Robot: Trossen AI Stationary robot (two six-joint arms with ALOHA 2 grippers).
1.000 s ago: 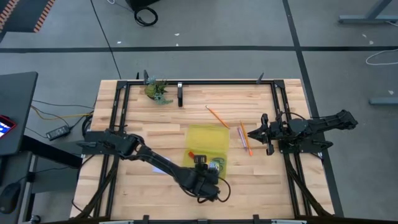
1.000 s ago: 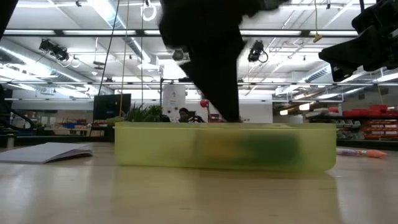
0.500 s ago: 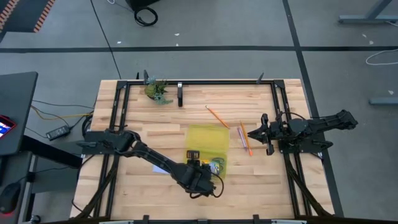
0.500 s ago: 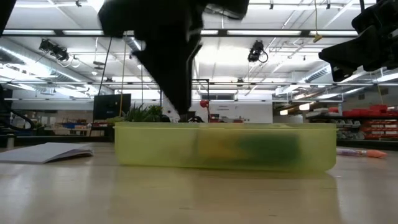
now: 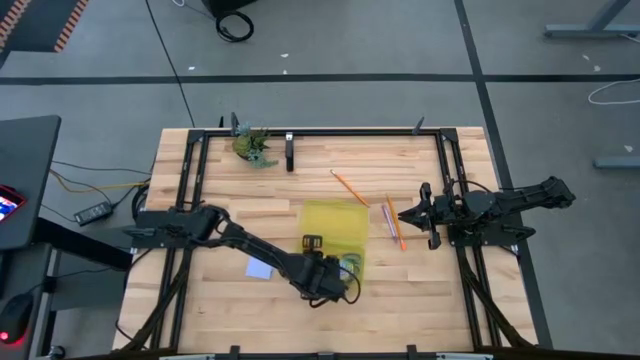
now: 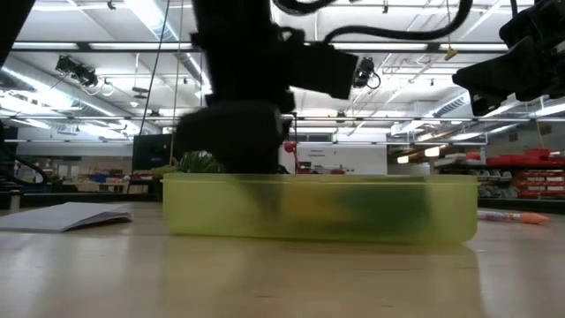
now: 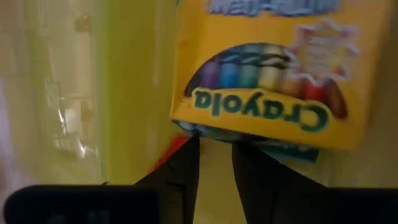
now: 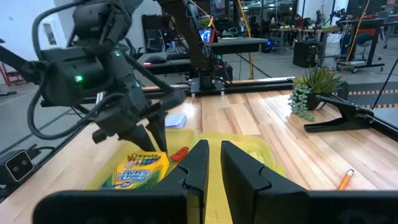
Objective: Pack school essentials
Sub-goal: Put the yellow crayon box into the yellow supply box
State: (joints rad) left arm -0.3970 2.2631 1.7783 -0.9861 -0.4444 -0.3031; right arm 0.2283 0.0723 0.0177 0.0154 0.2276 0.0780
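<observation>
The translucent yellow case (image 5: pixel 333 238) lies mid-table. In it are the yellow-green crayon box (image 7: pixel 273 68) and the tiny red eraser (image 8: pixel 179 153). My left gripper (image 5: pixel 313 244) points down into the case with a narrow gap between its fingers, tips just above the crayon box's end (image 8: pixel 146 157); the eraser lies beside one finger. The pale blue note pad (image 5: pixel 259 268) lies flat left of the case. An orange pencil (image 5: pixel 396 222) and the purple pen (image 5: pixel 389 215) lie right of it. My right gripper (image 5: pixel 405 213) waits shut beside them. The scissors cannot be made out.
A second orange pencil (image 5: pixel 350 187) lies beyond the case. A leafy green clump (image 5: pixel 252 145) and a black clamp (image 5: pixel 290 152) stand at the far edge. Black rails frame the table's left, right and far sides. Bare wood shows along the near edge.
My left gripper has moved from the case's near edge toward the far edge and a little to the table's left, coming down lower over the case. The case and the things on the table have stayed where they were.
</observation>
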